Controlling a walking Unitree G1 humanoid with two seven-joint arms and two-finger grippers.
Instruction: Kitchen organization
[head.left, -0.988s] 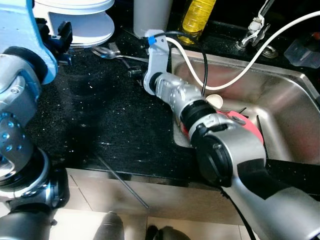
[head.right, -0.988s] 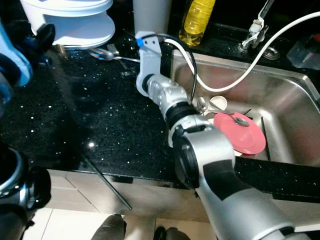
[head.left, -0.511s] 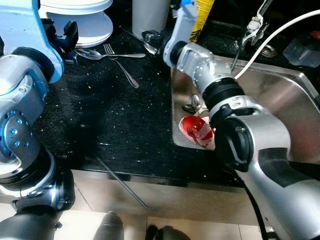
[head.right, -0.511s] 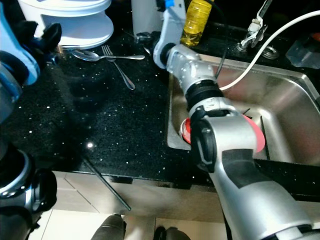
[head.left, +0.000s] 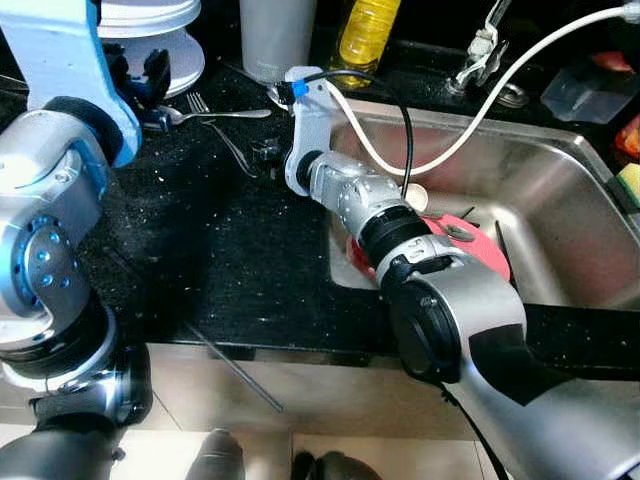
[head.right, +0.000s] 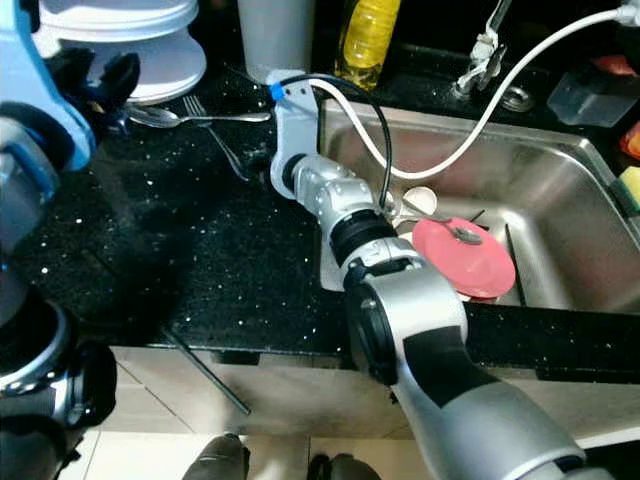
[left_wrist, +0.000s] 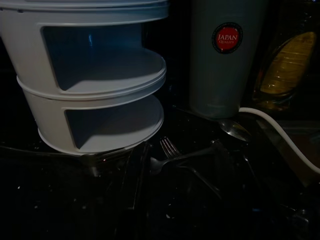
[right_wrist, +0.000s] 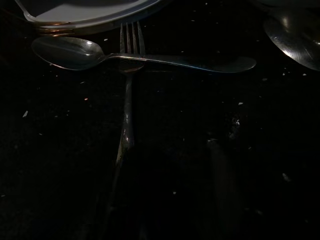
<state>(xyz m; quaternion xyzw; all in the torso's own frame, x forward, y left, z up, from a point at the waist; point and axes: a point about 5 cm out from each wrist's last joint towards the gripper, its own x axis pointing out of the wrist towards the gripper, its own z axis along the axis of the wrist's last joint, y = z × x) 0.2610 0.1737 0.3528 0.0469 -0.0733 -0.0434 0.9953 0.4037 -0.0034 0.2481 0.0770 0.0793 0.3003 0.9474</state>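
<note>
A spoon (head.left: 215, 114) lies across a fork (head.left: 225, 140) on the black counter (head.left: 200, 250), just in front of the white tiered container (head.left: 150, 20). My right gripper (head.left: 265, 152) hovers low over the counter beside the fork's handle. In the right wrist view the fork (right_wrist: 127, 115) runs down to the left one of its two dim fingers (right_wrist: 222, 180), which stand open and hold nothing. My left gripper (head.right: 100, 80) is open at the back left, close to the container (left_wrist: 95, 75) and the spoon's bowl.
A grey cup (head.left: 277, 35) and a yellow oil bottle (head.left: 368, 35) stand at the back. The steel sink (head.left: 560, 210) on the right holds a pink plate (head.right: 465, 260), a small white cup (head.right: 420, 198) and spoons. A white hose (head.left: 480, 110) crosses above it.
Half a second ago my right gripper was up by the grey cup; it has come back down beside the fork. Spoon and fork lie as before. The view has shifted slightly.
</note>
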